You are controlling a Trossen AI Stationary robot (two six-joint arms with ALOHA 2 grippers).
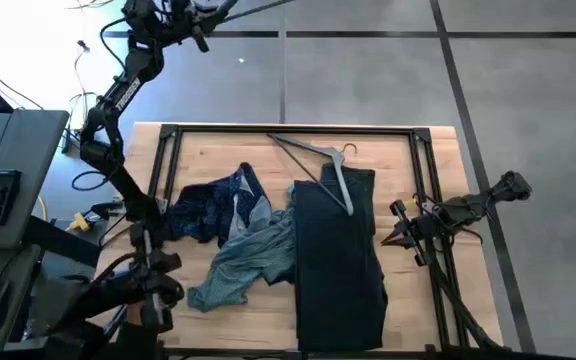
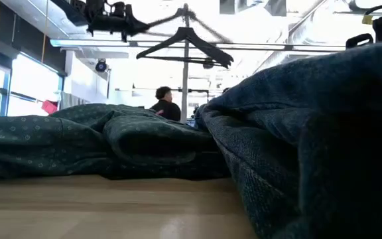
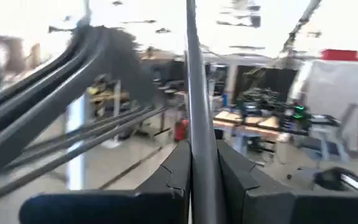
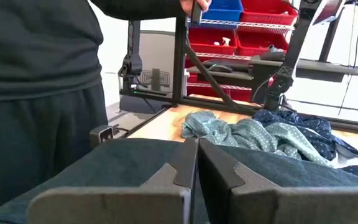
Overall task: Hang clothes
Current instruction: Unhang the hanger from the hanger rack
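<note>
On the wooden table [image 1: 438,150], ringed by a black rail frame [image 1: 288,129], the stock is lying as follows, clock positions read from the table's centre in the high view.

- Black trouser-like piece [image 1: 338,260] – lying flat and lengthwise from 2 o'clock down to 5 o'clock, running to the near edge.
- Teal shirt [image 1: 248,265] – lying crumpled at 7 o'clock, touching the trouser piece's left side.
- Navy dotted shirt [image 1: 208,205] – lying bunched at 9 o'clock, overlapping the teal one.
- Grey hanger [image 1: 318,160] – hanging in the air at 12 o'clock, its lower arm passing above the top of the trouser piece.
- Dark hanger [image 2: 186,41] – hanging high in the low view, above the heap.
- Left gripper [image 1: 190,25] – reaching up beyond the table's 11 o'clock edge; in its wrist view the fingers [image 3: 173,180] are clamping a thin grey bar, judged to be the dark hanger.
- Right gripper [image 1: 396,228] – waiting at 3 o'clock, just beside the trouser piece's right edge; its fingers [image 4: 182,165] are pressing together with nothing visible between them.
- A person – standing at the frame in the right wrist view, one hand on a post.

Step in hand, as a judgement: a hanger is being raised and presented while all three garments are lying unhung. The next move is calling for the right gripper to part its fingers and pinch a garment edge, most likely the trouser piece nearest it, then lift it toward the held hanger.

Brands, labels, writing: none readable in any view.
</note>
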